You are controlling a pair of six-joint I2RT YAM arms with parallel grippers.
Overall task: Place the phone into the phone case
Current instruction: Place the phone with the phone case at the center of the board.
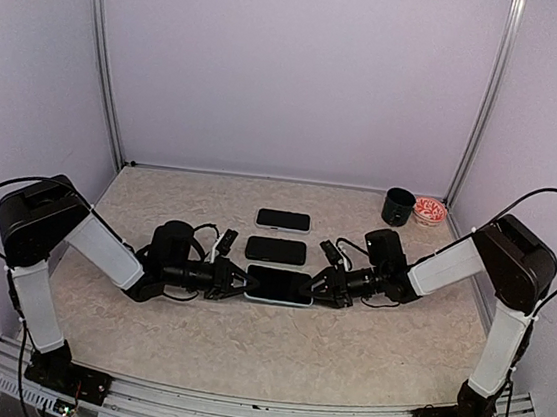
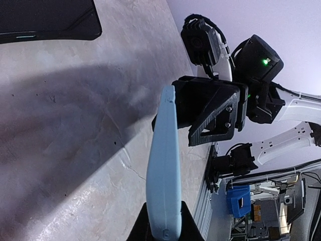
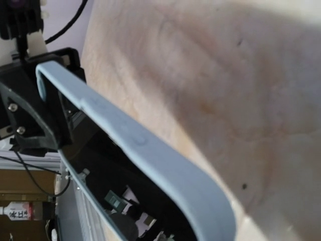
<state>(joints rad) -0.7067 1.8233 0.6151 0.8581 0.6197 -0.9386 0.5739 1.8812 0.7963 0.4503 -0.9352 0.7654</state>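
Pale-blue case (image 2: 163, 186) spans both grippers mid-table | left gripper (image 1: 242, 283) clamped tight on one end | right gripper (image 1: 318, 286) at the other end, grip cannot be told | dark phone (image 1: 278, 284) inside its rim, two spare phones (image 1: 276, 250) just behind | broad table (image 1: 361, 364) stretch toward near edge

text: none readable | bottle label (image 3: 18, 214): too blurred to read
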